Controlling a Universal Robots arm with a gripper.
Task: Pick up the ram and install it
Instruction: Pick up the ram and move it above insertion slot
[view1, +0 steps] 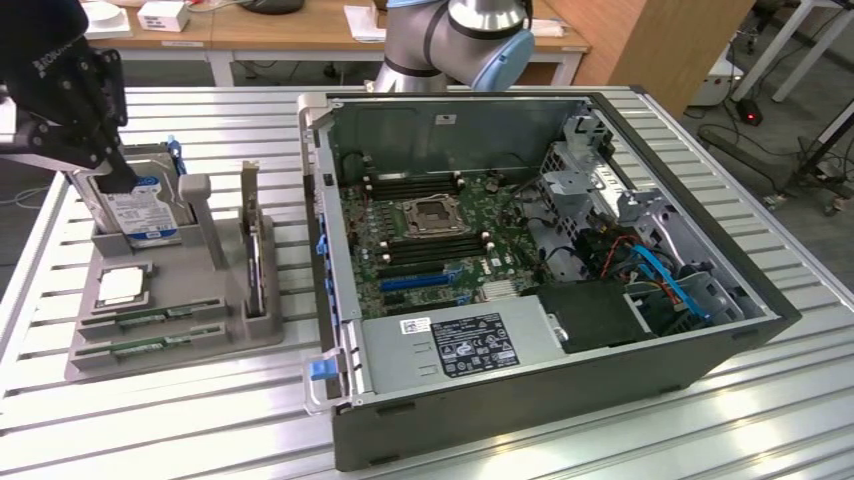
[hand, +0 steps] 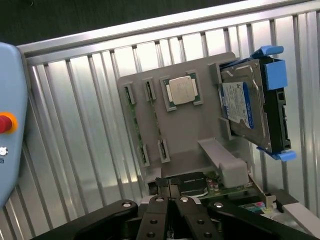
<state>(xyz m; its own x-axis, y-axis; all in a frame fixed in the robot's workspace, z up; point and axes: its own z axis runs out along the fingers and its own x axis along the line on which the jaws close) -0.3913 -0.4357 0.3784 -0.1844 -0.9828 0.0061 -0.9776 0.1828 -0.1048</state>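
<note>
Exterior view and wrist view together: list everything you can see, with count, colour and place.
ram sticks: two, green, lying side by side in the tray's slots nearest the exterior camera.
processor: one, silver, flat on the tray.
hard drive: one, silver with a blue-white label, upright in a blue frame at the tray's far end.
circuit card: one, green, on edge on the tray's side toward the case.
tray: one, grey, at the exterior view's left.
computer case: one, dark, open, mid-table.
table: one, silvery slats.
robot arm: one, grey and pale blue, behind the case.
gripper: one, black, shut, holding nothing, over the tray by the hard drive.
</note>
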